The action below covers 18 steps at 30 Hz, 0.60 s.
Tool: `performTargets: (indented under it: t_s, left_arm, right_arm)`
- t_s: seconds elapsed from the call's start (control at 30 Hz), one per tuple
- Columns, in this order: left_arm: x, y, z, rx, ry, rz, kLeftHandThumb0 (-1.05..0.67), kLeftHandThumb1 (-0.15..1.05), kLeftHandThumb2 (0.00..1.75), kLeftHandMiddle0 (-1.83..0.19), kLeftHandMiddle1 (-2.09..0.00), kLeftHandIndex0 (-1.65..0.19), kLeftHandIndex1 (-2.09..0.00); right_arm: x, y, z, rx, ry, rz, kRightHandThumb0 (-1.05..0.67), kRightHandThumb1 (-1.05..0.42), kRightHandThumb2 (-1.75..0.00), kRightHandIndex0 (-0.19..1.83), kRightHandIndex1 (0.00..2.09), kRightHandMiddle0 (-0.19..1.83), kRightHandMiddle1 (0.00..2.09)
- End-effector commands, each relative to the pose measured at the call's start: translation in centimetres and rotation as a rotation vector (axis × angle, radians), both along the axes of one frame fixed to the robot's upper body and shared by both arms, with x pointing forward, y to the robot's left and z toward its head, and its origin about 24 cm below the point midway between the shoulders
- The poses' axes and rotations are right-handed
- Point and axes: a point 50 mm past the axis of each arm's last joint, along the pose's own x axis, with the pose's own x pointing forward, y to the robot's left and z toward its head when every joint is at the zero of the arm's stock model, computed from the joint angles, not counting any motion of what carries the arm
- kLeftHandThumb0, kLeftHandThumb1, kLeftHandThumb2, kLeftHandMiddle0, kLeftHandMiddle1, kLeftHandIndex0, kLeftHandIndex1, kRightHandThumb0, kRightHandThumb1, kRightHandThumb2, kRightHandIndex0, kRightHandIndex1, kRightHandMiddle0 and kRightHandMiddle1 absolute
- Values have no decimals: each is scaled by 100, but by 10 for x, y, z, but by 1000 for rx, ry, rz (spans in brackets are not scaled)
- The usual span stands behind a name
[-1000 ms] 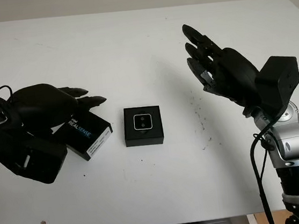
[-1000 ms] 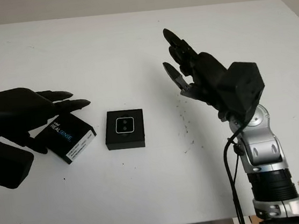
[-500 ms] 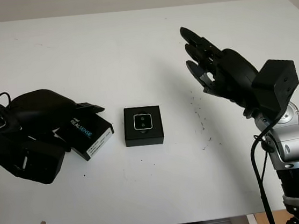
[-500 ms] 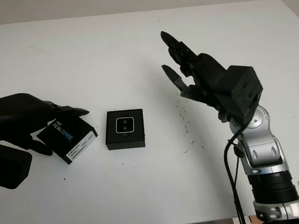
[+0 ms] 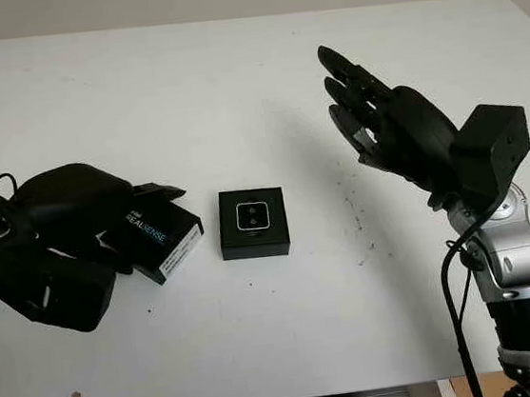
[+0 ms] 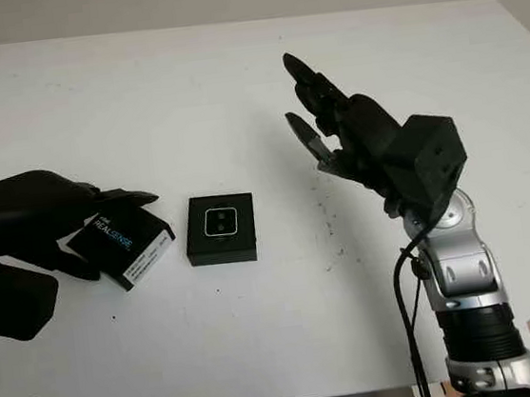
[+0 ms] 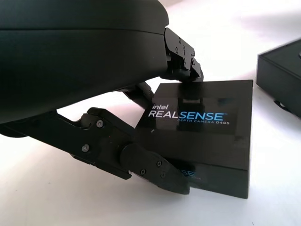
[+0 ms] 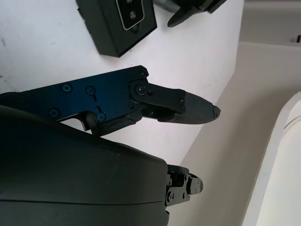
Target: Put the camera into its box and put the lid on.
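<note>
A small silver-faced camera [image 5: 252, 216] lies inside the open black box [image 5: 255, 243] at the table's middle. Left of it lies the black lid [image 5: 166, 238], printed REALSENSE and turned at an angle. My left hand [image 5: 142, 224] is closing on the lid. In the left wrist view its fingers [image 7: 181, 59] reach the lid's [image 7: 202, 117] far edge and the thumb [image 7: 155, 169] its near side. My right hand [image 5: 361, 101] is open, raised above the table to the right of the box. The box [image 8: 117, 21] appears beyond its fingers [image 8: 181, 106] in the right wrist view.
The white table [image 5: 233, 87] is bare behind and in front of the box. Small dark specks [image 5: 353, 217] mark it right of the box. A tiny brown spot [image 5: 75, 395] lies near the front left edge.
My left hand's fingers have curled down from stretched over the lid to closing around it, and the lid has shifted slightly toward the box. The right hand has barely moved.
</note>
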Motion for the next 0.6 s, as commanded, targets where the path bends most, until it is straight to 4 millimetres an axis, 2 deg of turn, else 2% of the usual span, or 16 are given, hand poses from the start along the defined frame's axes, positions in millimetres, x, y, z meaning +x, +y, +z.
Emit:
performTargets:
  t_s: [0.0, 0.07, 0.13, 0.4, 0.57]
  left_arm:
    - [0, 1, 2, -46, -22, 0, -42, 105, 15, -16, -126, -15, -107]
    - [1, 1, 5, -77, -39, -3, -39, 105, 17, -16, -137, -12, -126]
    - [1, 0, 7, -84, -53, -7, -39, 105, 19, -15, -141, -8, -131]
    - [-1, -7, 14, -82, -94, -63, -34, 105, 23, -13, -147, -6, -121]
    - [-3, -10, 18, -72, -101, -75, -35, 105, 22, -13, -143, -7, -114]
  right_arm:
    - [1, 0, -5, 59, 33, 6, -59, -105, -57, -4, 4, -3, 4]
    - [0, 2, -7, 93, 50, 9, -60, -105, -57, -4, 4, -3, 4]
    - [-1, 4, -10, 109, 54, 14, -59, -105, -60, -4, 4, -4, 4]
    - [-9, 14, -26, 177, 139, 8, -60, -105, -69, -18, 0, -18, 0]
    - [-11, 19, -33, 204, 156, -2, -66, -105, -69, -19, 0, -19, 0]
